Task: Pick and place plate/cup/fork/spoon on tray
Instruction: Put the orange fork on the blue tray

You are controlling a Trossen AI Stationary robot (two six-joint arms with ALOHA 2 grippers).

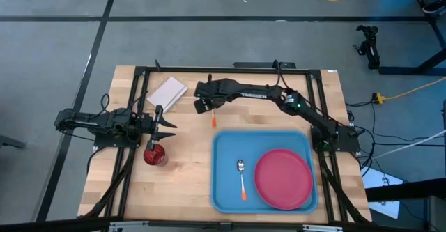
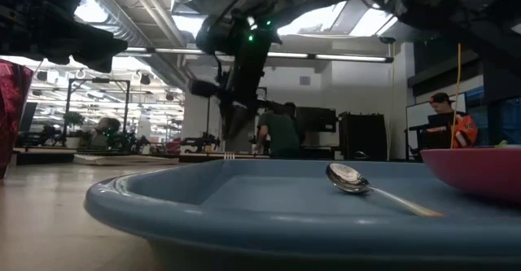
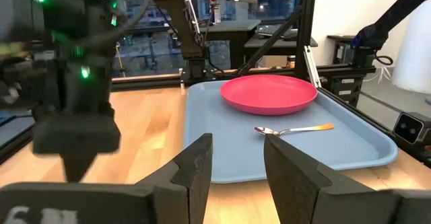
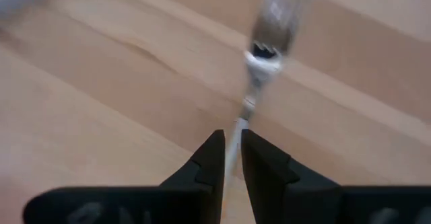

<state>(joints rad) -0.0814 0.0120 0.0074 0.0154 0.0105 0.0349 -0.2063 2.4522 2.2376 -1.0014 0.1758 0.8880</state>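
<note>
The light-blue tray (image 1: 224, 190) lies at the table's near right. On it lie the pink-red plate (image 1: 283, 178) and the spoon (image 1: 241, 176), which also show in the left wrist view (image 3: 269, 93) (image 3: 291, 129). The dark red cup (image 1: 155, 155) stands on the wood left of the tray. My left gripper (image 1: 164, 125) is open and empty, just beyond the cup. My right gripper (image 1: 207, 108) is slightly open above the fork, over the wood beyond the tray's far left corner. My right gripper does not yet pinch the fork's thin metal shaft (image 4: 234, 138) between its two fingers, which point along the shaft. The silver head (image 4: 264, 56) reaches out past the fingertips, blurred. The orange handle tip (image 1: 213, 121) points toward the table's near edge. I cannot tell whether the fork is clear of the wood.
A small pale pad (image 1: 167, 91) lies at the far left of the table, close to my right gripper. Bare wood lies between the cup and the tray. In the low view, people show in the room beyond the table (image 2: 281, 133).
</note>
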